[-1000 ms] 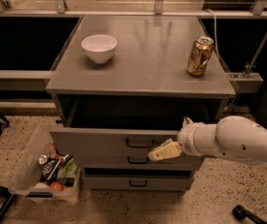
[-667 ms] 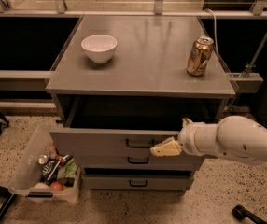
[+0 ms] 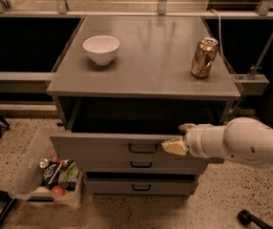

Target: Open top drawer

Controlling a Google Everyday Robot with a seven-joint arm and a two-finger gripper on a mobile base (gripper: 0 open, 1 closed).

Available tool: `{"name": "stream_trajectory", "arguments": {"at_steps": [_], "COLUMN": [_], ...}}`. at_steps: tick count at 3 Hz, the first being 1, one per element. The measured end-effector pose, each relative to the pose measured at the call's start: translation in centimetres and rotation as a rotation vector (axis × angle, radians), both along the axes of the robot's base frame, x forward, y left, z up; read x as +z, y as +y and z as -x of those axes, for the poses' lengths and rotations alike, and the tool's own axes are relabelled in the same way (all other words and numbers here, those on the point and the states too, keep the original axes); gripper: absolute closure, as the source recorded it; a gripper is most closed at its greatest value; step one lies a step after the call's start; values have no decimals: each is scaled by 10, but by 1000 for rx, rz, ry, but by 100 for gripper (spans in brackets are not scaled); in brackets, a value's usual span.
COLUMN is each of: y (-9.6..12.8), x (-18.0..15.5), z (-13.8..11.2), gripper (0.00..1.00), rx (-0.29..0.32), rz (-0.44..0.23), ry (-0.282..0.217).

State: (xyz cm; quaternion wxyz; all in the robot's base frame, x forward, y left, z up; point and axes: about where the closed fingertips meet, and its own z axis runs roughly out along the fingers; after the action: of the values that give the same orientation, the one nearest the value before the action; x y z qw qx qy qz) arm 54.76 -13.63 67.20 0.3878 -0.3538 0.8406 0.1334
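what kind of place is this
Likely a robot test lab, not a home: a grey cabinet with its top drawer pulled out, the gripper at that drawer's front edge, a plastic bin of oddments on speckled floor.

Tan gripper (image 3: 175, 140) at gry top drawer (image 3: 98, 149)

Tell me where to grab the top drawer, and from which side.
Take the top drawer by its black bar handle at centre, straight from the front: the bar stands off the flat face. The hand sits to its right, by the front's upper edge.
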Motion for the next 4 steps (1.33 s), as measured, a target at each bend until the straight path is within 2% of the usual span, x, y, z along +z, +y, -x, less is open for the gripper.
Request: {"name": "stream_trajectory", "arguments": {"at_steps": [1,2,4], "y": [0,0,-5], "x": [0,0,9], "z": [0,0,0], "gripper": [88,100,100], "rx": [0,0,0], "rz": [0,0,0], "ry": [0,0,0]}}
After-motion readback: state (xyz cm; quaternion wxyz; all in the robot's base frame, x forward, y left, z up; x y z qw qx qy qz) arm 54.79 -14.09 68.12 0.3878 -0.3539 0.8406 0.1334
